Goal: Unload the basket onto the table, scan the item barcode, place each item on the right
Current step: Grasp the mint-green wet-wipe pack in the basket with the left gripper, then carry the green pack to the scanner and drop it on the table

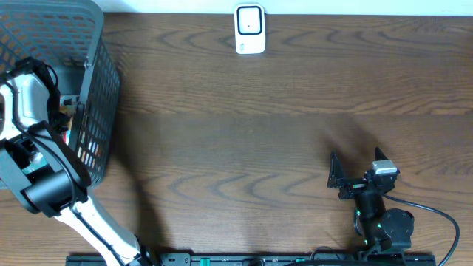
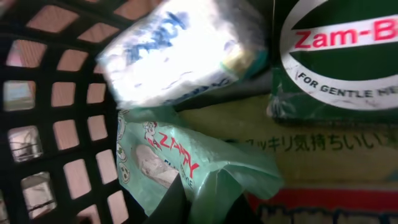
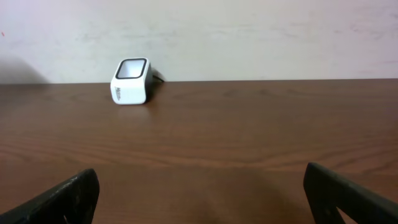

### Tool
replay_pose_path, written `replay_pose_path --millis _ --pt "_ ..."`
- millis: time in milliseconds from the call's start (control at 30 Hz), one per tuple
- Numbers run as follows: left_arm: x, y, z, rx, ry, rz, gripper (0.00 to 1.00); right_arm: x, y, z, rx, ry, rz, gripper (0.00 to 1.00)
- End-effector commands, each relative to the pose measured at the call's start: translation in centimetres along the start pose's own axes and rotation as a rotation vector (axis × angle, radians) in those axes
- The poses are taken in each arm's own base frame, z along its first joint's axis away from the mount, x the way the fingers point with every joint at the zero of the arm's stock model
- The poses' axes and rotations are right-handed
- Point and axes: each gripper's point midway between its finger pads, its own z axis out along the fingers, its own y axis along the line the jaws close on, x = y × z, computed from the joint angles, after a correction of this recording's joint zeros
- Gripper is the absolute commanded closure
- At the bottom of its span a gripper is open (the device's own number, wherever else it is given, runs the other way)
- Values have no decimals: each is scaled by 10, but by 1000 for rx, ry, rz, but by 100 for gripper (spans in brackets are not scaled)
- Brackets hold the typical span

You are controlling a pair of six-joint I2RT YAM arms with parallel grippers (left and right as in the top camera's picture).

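Because the items lie in the grey basket (image 1: pixel 96 111), the left end effector (image 2: pixel 208 202) reaches inside, its jaws pinched shut on the green packet (image 2: pixel 186 168) to lift it for scanning; beyond lie a white pack (image 2: pixel 180 53) and a green box (image 2: pixel 336 56). Right end effector (image 3: pixel 199 193), idle, gapes empty above the surface (image 1: pixel 244 133), facing the far white scanner (image 3: pixel 131 81)

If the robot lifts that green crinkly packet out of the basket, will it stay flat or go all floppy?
Probably floppy: the green packet is thin, creased film, already bunched where the left end effector pinches it. It looks light, so it should lift easily. Its glossy wrapper might slip, though that is hard to tell.
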Motion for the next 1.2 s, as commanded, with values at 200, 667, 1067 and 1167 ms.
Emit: replay_pose_path --millis 200,667,1067,1167 --pt "-31 48 -103 203 -216 -167 93 0 -1 0 7 0 -12 1" --pt "-24 101 -305 964 -531 -319 93 0 -1 0 7 0 -12 1" --pt "61 57 -471 1598 -689 104 93 0 -1 0 7 0 -12 1" --pt "99 28 -487 1630 -721 307 93 0 -1 0 7 0 -12 1"
